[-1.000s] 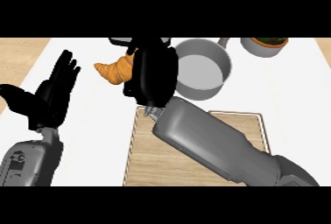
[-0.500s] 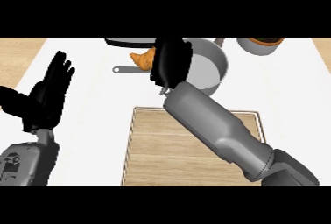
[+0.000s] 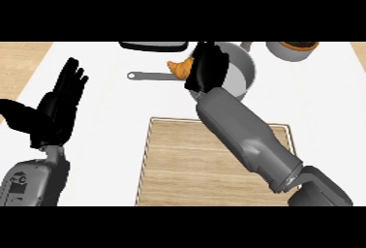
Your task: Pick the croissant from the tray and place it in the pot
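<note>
While head view shows the right hand [image 3: 205, 68] w/ fingers curled round the croissant [image 3: 180, 68], the pastry pokes out on the fingers' left side, beside the pot [image 3: 243, 65] rim, not clearly over it. Risk, imo: release here and it lands on the counter, outside the pot. Tray [image 3: 172, 160] lies well below the fingers. Left hand [image 3: 55, 109] rests at left, fingers straight, spread.

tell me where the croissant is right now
In the head view, top centre, the croissant is held by the right robot hand at the left rim of the pot, beyond the wooden tray.
</note>
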Action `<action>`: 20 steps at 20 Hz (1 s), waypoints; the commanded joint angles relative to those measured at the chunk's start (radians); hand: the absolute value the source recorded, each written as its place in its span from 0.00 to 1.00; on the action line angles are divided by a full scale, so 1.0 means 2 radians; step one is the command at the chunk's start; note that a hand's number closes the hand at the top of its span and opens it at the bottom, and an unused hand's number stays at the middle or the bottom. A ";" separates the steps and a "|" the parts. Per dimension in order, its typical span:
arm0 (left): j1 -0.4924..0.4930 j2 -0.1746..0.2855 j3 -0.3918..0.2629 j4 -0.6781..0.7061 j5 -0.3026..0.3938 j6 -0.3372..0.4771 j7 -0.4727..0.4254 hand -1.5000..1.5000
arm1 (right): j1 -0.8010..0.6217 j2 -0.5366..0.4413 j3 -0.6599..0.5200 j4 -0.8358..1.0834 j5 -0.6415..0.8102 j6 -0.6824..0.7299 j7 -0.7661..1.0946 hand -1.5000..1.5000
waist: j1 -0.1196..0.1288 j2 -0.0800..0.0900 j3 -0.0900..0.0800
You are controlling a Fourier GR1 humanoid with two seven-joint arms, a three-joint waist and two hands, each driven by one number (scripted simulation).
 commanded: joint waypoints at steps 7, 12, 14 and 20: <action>-0.001 0.014 0.013 -0.014 0.016 -0.018 0.008 0.50 | 0.049 0.002 -0.086 0.000 -0.164 -0.059 -0.151 0.00 | 0.014 0.007 0.001; -0.025 0.005 0.005 -0.005 0.008 -0.007 0.018 0.50 | 0.071 0.002 -0.112 -0.068 -0.234 -0.127 -0.246 0.00 | 0.008 0.006 0.003; -0.018 -0.001 0.003 0.000 0.005 -0.007 0.005 0.50 | 0.081 0.002 -0.124 -0.086 -0.262 -0.158 -0.276 0.00 | 0.007 0.006 0.002; -0.010 0.013 0.026 0.014 0.007 -0.007 -0.004 0.50 | 0.120 0.002 -0.177 -0.136 -0.363 -0.143 -0.411 0.00 | -0.016 -0.001 0.002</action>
